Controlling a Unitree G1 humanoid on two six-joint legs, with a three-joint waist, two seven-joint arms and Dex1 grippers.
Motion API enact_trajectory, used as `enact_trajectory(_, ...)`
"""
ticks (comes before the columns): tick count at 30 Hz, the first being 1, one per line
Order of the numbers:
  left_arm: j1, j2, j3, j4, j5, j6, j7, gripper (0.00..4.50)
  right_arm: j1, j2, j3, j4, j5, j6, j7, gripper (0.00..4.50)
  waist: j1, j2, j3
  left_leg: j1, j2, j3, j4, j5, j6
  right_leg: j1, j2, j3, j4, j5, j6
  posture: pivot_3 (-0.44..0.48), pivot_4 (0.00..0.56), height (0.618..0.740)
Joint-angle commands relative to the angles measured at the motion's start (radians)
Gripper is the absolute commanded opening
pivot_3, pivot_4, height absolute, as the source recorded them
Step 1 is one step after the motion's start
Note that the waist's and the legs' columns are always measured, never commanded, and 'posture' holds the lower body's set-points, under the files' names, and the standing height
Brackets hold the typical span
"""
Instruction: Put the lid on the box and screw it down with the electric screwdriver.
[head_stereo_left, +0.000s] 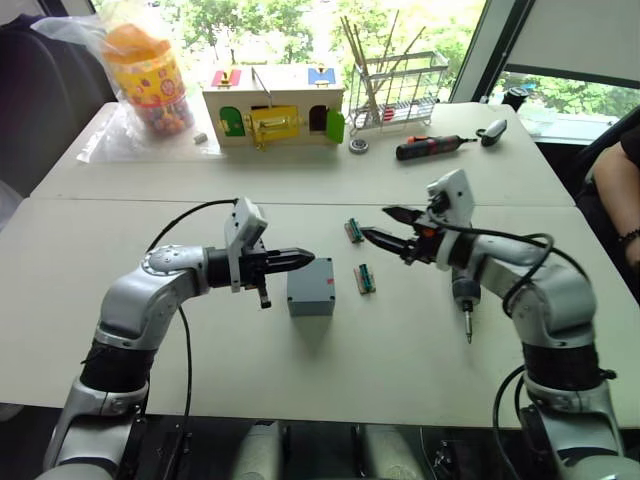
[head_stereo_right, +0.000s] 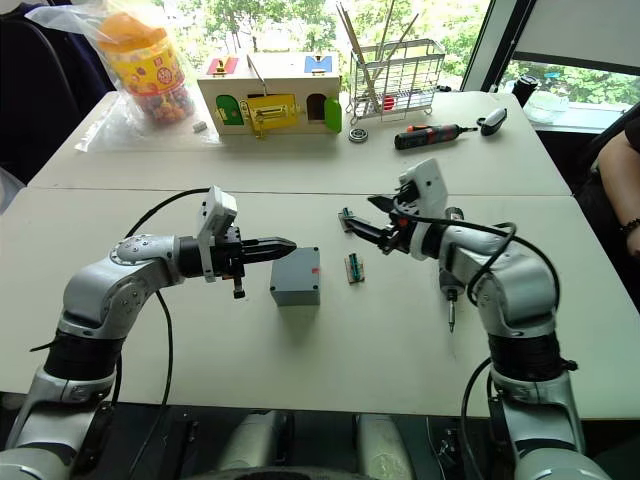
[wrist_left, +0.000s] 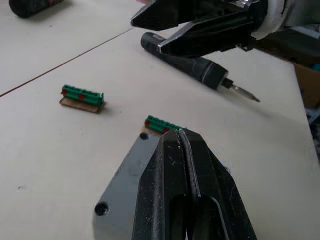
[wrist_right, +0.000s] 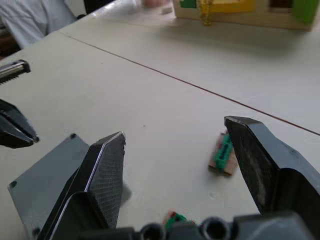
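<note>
Box (head_stereo_left: 311, 287) w/ lid on sits mid-table (head_stereo_left: 300, 380), toward the front edge. L gripper (head_stereo_left: 303, 258) fingers closed, empty, tip just above box's left top edge. R gripper (head_stereo_left: 385, 225) fingers spread, empty; electric screwdriver (head_stereo_left: 465, 300) lies under R arm.

On the counter (head_stereo_left: 180, 330) sit one grey box (head_stereo_left: 311, 287) with its lid on, two small green terminal blocks (head_stereo_left: 364, 278) and (head_stereo_left: 353, 230), and one electric screwdriver (head_stereo_left: 465, 300). Farther back stand one red-and-black screwdriver (head_stereo_left: 430, 147), one wooden toy house (head_stereo_left: 274, 104) with coloured doors, one wire basket (head_stereo_left: 396, 92) holding several sticks, one bagged jar of sweets (head_stereo_left: 148, 78), one small metal ring (head_stereo_left: 359, 147) and one dark oval object (head_stereo_left: 493, 131). Two robot grippers, the left gripper (head_stereo_left: 304, 258) and the right gripper (head_stereo_left: 378, 224), reach over the counter.
</note>
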Motion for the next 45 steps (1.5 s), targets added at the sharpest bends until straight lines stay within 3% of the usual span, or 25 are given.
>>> enact_trajectory(1,0.015,0.005,-0.079,-0.109,-0.003,0.003,-0.012,0.0,-0.017,-0.141,-0.09,-0.045,0.022,0.188,-0.027,4.47,0.0,0.0,0.0,0.0,0.0,0.0,0.0,0.0,0.0,0.0,0.0,0.0,0.0,0.0,0.0,0.0,0.15,0.74)
enact_trajectory(6,-0.021,0.036,-0.177,-0.133,0.026,-0.048,-0.091,0.0,-0.148,-0.376,0.0,0.118,0.046,0.524,0.006,4.47,-0.01,0.001,0.0,0.001,0.001,0.002,0.0,0.0,0.001,0.0,0.001,0.001,0.0,0.0,0.0,0.0,0.15,0.74)
enact_trajectory(8,-0.035,0.035,-0.208,-0.129,0.045,-0.072,-0.107,0.0,-0.185,-0.41,0.043,0.183,0.062,0.57,0.032,4.47,-0.01,0.001,0.0,0.001,0.001,0.002,0.0,0.0,0.001,0.001,0.002,0.001,0.0,0.0,0.0,0.0,0.15,0.74)
enact_trajectory(17,-0.033,-0.02,-0.259,-0.116,0.09,-0.132,-0.082,0.0,-0.343,-0.361,0.19,0.535,0.085,0.642,0.032,4.47,-0.006,0.001,0.0,0.001,0.001,0.003,0.0,-0.002,0.003,0.001,0.001,0.002,-0.002,0.0,0.0,0.0,0.15,0.74)
enact_trajectory(28,0.006,-0.044,-0.246,-0.118,0.106,-0.144,-0.013,0.0,-0.373,-0.358,0.413,0.532,0.096,0.641,0.064,4.47,-0.002,0.001,0.0,0.0,0.001,0.003,0.0,-0.002,0.004,0.0,0.002,0.002,-0.002,0.0,0.0,0.0,0.15,0.74)
enact_trajectory(31,0.015,-0.061,-0.24,-0.111,0.107,-0.148,0.008,0.0,-0.387,-0.347,0.445,0.536,0.072,0.638,0.065,3.79,-0.002,0.001,0.0,0.0,0.001,0.003,0.001,-0.002,0.004,0.001,0.002,0.002,-0.002,0.0,0.0,0.0,0.15,0.74)
enact_trajectory(36,0.021,-0.06,-0.226,-0.103,0.111,-0.151,0.023,0.0,-0.38,-0.365,0.485,0.547,0.06,0.632,0.094,1.95,-0.001,0.001,0.0,0.0,0.001,0.003,0.001,-0.002,0.004,0.0,0.002,0.001,-0.002,0.0,0.0,0.0,0.15,0.74)
enact_trajectory(37,0.022,-0.057,-0.224,-0.101,0.111,-0.152,0.024,0.0,-0.377,-0.369,0.483,0.553,0.061,0.636,0.097,1.78,0.001,0.001,0.0,0.0,0.001,0.002,0.001,-0.002,0.004,0.0,0.002,0.001,-0.002,0.0,0.0,0.0,0.15,0.74)
enact_trajectory(45,-0.014,-0.031,-0.16,0.002,0.104,-0.184,-0.008,0.0,-0.515,-0.386,0.394,0.685,0.03,0.606,0.113,1.78,0.02,0.002,0.001,0.0,0.0,0.003,0.001,-0.002,0.004,0.0,0.001,0.001,-0.003,0.0,0.0,0.0,0.15,0.74)
